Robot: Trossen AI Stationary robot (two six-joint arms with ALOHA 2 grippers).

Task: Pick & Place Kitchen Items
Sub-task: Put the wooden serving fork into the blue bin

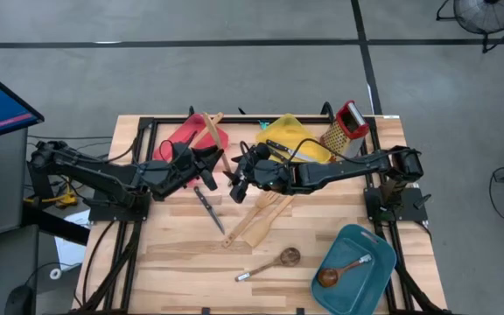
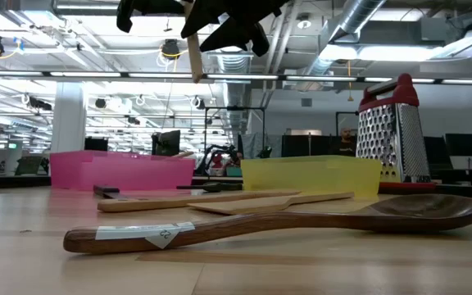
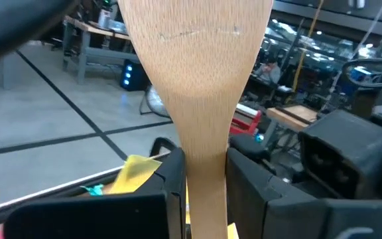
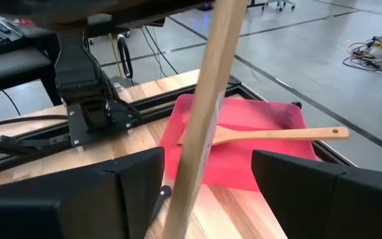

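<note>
High view: the left gripper (image 1: 210,160) sits at centre frame, just below the red tray (image 1: 186,133), facing the right gripper (image 1: 237,182), which reaches in from the right. A wooden spatula (image 1: 210,131) lies on the red tray. The yellow tray (image 1: 297,133) sits upper centre, with the steel box grater (image 1: 346,125) to its right. Below the grippers, on the bare table (image 1: 173,254), lie a black-handled knife (image 1: 208,206), a pale wooden fork, a pale wooden turner and a dark-bowled spoon (image 1: 269,262). The teal tray (image 1: 357,271) at lower right holds one wooden spoon (image 1: 341,270).

Low view: a long wooden spoon (image 2: 285,220) fills the foreground, and flat wooden utensils lie behind it in front of the pink and yellow trays. Both grippers hang at the top edge, a pale stick dangling between them.

Left wrist view: the left gripper's fingers (image 3: 171,179) are clamped on the neck of a pale wooden spatula blade (image 3: 197,73) that rises through centre frame, held in the air.

Right wrist view: the right gripper's fingers (image 4: 131,179) stand apart on either side of the same spatula's handle (image 4: 201,126), not touching it; it looks like a handover about to happen.

Progress, as I judge it: three items are already in trays, one spatula is in the air, and at least four remain on the table, so less than half is done.
</note>
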